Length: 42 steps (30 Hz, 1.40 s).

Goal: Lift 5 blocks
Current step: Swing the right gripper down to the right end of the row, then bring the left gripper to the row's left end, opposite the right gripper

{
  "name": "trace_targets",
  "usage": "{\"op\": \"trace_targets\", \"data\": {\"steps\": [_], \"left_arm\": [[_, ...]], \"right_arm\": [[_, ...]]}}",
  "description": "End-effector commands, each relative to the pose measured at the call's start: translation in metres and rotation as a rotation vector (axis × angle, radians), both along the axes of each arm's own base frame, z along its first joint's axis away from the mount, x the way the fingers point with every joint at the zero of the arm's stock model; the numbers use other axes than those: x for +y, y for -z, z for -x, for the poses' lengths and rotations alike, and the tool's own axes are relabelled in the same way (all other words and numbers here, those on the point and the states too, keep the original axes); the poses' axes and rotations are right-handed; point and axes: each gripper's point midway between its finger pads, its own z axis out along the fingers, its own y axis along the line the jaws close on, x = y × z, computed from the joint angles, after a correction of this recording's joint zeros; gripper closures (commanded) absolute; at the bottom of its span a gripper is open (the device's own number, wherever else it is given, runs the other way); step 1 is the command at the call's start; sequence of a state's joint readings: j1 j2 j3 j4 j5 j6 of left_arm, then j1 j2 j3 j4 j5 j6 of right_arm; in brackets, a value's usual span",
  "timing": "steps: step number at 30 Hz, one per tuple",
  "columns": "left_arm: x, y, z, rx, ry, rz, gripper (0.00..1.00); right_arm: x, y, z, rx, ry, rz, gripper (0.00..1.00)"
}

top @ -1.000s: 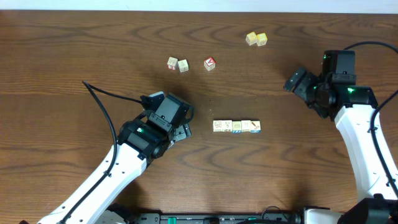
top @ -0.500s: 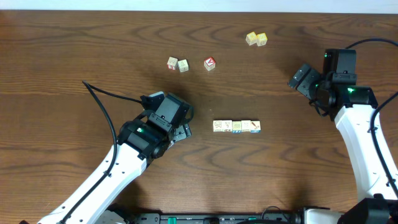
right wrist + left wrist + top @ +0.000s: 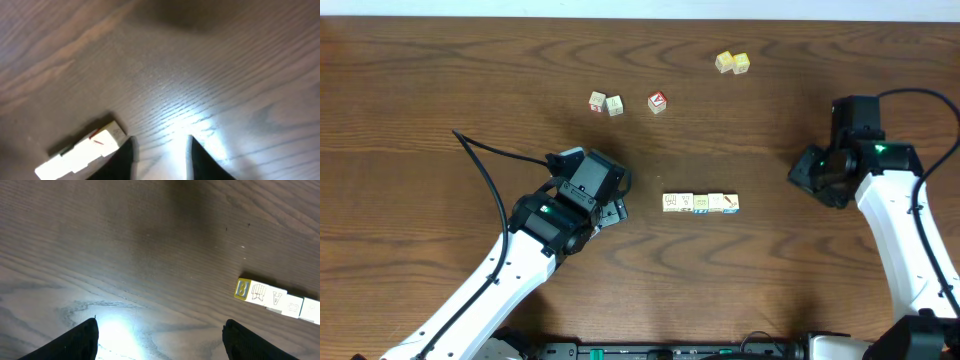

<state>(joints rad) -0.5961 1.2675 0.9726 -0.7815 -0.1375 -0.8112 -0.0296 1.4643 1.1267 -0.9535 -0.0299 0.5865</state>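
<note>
Dark counter (image 3: 440, 90) is carrying the blocks (image 3: 700, 203), a touching row at centre. Left wrist: the left claw (image 3: 159, 337) is gaping empty, row at four o'clock. Right wrist: the right claw (image 3: 159, 152) is hanging narrow, pinching nothing, row at eight o'clock. Probably light, rigid, slick; squeezing the row's end faces seems best.

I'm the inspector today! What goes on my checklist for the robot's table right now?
Surface: brown wooden table, glare patches in both wrist views.
Job's things: five blocks in one touching row between the arms, not gripped.
Clutter: two yellow cubes, a red-faced cube and two pale cubes, all farther back.
Tools: left tool wide open, empty; right tool narrowly open, empty.
Cables: black cable looping over the left arm; second cable looping over the right arm.
Surroundings: pale strip beyond the far edge.
</note>
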Motion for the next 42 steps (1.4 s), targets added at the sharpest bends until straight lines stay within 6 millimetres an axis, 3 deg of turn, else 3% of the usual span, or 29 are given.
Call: {"op": "trace_targets", "data": {"steps": [1,7,10,15,17,21,29,30,32,33,39,42], "left_arm": [[0.006,0.003,-0.001,0.001,-0.005,-0.029,0.20],[0.006,0.003,-0.001,0.001,-0.005,-0.029,0.20],[0.006,0.003,-0.001,0.001,-0.005,-0.029,0.20],[0.006,0.003,-0.001,0.001,-0.005,-0.029,0.20],[0.006,0.003,-0.001,0.001,-0.005,-0.028,0.08],[0.002,0.001,-0.006,-0.021,-0.006,-0.013,0.08],[0.002,0.001,-0.006,-0.022,-0.006,-0.013,0.08],[0.001,0.000,-0.008,-0.028,-0.007,-0.008,0.13],[-0.003,-0.001,-0.011,-0.040,-0.011,0.011,0.37],[-0.008,-0.001,-0.013,-0.043,-0.003,0.031,0.43],[-0.036,0.008,-0.023,-0.033,0.118,0.097,0.43],[-0.045,0.012,-0.032,-0.054,0.180,0.094,0.57]], "right_arm": [[0.009,0.022,0.009,0.021,-0.027,-0.026,0.78],[0.019,0.053,0.016,0.031,-0.041,-0.081,0.98],[0.032,0.060,0.011,0.009,-0.062,-0.155,0.99],[0.035,0.084,0.007,0.045,-0.024,-0.176,0.99],[0.038,0.094,0.005,0.064,-0.012,-0.186,0.99],[0.048,0.108,-0.002,0.069,-0.041,-0.204,0.99],[0.064,0.106,-0.014,0.010,-0.132,-0.189,0.99],[0.066,0.107,-0.013,0.011,-0.141,-0.185,0.99],[0.071,0.107,-0.012,0.012,-0.157,-0.178,0.99],[0.073,0.107,-0.012,0.012,-0.163,-0.170,0.99],[0.067,0.109,-0.012,0.014,-0.141,-0.115,0.99],[0.064,0.109,-0.013,0.013,-0.135,-0.093,0.99]]}}
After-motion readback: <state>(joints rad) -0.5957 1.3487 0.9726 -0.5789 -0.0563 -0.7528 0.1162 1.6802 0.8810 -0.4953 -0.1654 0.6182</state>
